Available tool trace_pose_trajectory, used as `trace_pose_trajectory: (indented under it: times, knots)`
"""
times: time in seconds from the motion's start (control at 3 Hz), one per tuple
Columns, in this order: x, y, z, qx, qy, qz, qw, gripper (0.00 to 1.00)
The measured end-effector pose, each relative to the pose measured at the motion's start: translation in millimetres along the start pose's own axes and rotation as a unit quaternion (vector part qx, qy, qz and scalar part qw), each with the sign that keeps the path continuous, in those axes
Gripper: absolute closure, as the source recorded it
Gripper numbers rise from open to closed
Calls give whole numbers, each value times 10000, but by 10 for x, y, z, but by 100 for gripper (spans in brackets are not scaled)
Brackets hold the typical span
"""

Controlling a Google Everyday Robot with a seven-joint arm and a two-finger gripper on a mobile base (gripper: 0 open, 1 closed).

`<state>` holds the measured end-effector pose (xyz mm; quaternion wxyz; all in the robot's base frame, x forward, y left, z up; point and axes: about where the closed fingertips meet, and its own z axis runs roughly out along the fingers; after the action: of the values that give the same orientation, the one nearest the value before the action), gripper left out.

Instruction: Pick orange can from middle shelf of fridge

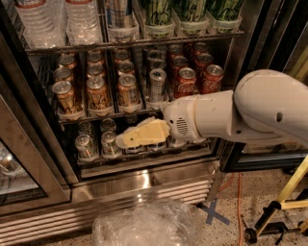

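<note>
Orange cans stand in three lanes at the left of the middle shelf (108,114) of the fridge (144,178); the front ones are at the left (65,97), middle (98,94) and right (128,90). A slim silver can (157,85) and red Coca-Cola cans (186,81) stand to their right. My cream gripper (124,140) points left, just below the middle shelf's front rail and in front of the lower rack. It holds nothing and touches no orange can. My white arm (240,113) reaches in from the right.
Water bottles (82,21) and green cans (190,12) fill the rack above. Small cans and bottles (86,145) fill the rack below. A glass door (19,158) stands open at the right. A crumpled plastic sheet (144,223), a blue tape cross (211,214) and a yellow stand (288,192) are on the floor.
</note>
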<state>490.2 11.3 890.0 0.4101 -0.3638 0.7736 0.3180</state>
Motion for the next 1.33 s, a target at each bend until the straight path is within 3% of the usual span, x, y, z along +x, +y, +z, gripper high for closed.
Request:
trace_pose_trajectory:
  times: [0.33, 0.67, 1.0, 1.33]
  knots:
    - [-133, 41, 202, 287, -524, 273, 9978, 0]
    - [-283, -73, 200, 601, -742, 270, 9951, 0]
    - [-283, -74, 200, 602, -742, 270, 9951, 0]
    - [-244, -128, 315, 836, -826, 418, 9922, 0]
